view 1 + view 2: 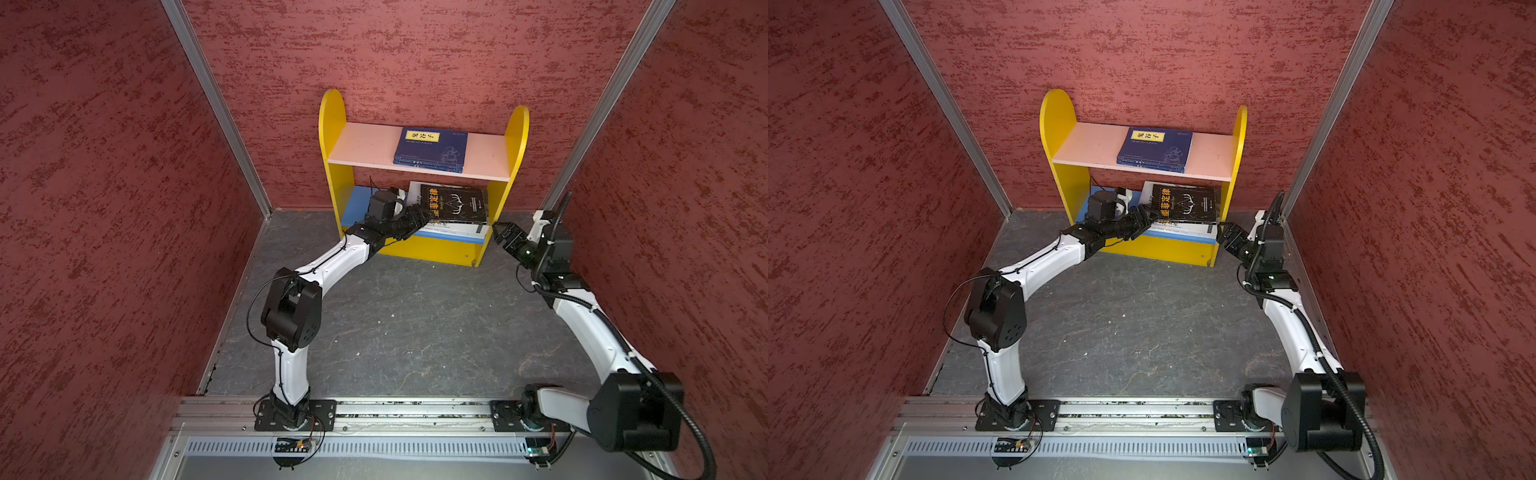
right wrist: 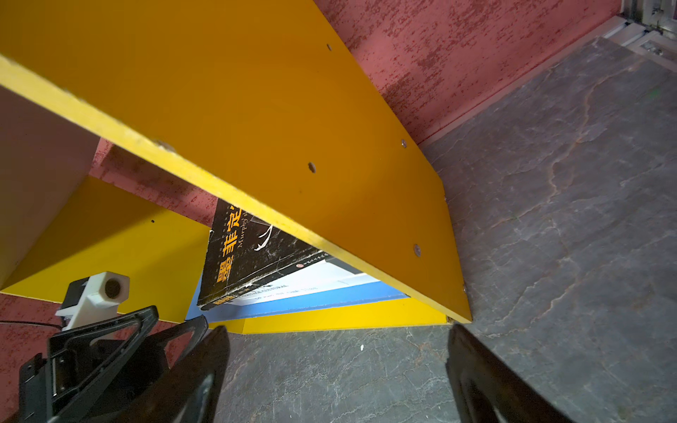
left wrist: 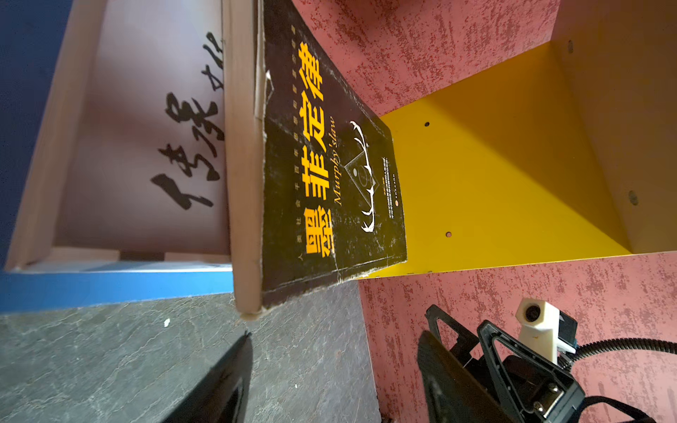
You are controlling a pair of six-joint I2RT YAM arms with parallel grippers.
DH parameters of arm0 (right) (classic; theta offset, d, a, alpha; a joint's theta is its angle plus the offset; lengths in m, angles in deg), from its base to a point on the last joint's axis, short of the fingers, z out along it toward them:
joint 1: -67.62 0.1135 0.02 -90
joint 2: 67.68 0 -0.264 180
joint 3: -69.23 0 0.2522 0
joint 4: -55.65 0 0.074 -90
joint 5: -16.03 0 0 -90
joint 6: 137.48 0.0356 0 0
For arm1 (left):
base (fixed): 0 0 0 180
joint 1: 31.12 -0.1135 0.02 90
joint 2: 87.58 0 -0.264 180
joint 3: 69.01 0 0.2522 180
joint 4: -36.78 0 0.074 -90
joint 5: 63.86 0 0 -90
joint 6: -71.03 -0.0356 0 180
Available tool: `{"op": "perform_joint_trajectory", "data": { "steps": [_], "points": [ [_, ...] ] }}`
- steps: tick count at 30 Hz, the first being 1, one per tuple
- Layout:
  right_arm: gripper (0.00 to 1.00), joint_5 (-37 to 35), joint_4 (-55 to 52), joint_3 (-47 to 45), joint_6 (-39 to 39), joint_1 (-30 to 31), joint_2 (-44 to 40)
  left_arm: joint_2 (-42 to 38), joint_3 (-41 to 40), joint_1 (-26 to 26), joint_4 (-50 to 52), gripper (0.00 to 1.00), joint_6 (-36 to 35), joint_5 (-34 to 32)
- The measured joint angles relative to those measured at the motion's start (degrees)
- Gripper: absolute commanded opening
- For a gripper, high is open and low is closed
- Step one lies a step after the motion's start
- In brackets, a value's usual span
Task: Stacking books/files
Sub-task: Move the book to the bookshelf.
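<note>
Two thin navy books point(image 1: 430, 147) point(image 1: 1154, 147) with a yellow label lie stacked on the shelf's pink upper board. On the blue lower board a black book with gold characters point(image 1: 455, 203) point(image 3: 329, 164) point(image 2: 241, 256) rests on white-covered books point(image 1: 453, 229) point(image 3: 146, 146). Its near left corner juts past the board's front edge. My left gripper point(image 1: 426, 217) point(image 3: 335, 340) is partly open just short of that corner, with nothing between its fingers. Outside the shelf's right side panel my right gripper point(image 1: 498, 230) point(image 2: 337, 333) is open and holds nothing.
The yellow bookshelf point(image 1: 332, 120) stands against the red back wall on a dark stone-patterned floor point(image 1: 407, 324). Its right side panel point(image 2: 293, 128) lies between my right gripper and the books. Red walls close in on both sides.
</note>
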Motion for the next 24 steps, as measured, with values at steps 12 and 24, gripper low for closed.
{"op": "perform_joint_trajectory", "data": {
  "steps": [12, 24],
  "points": [
    [0.93, -0.44, -0.09, -0.57, 0.39, -0.02, -0.46, 3.74, 3.48, 0.28, -2.36, 0.71, 2.67, 1.29],
    [0.93, -1.29, -0.22, -0.57, 0.37, -0.13, -0.50, 7.37, 8.13, 0.00, -2.64, 0.71, 2.95, 2.29]
  ]
}}
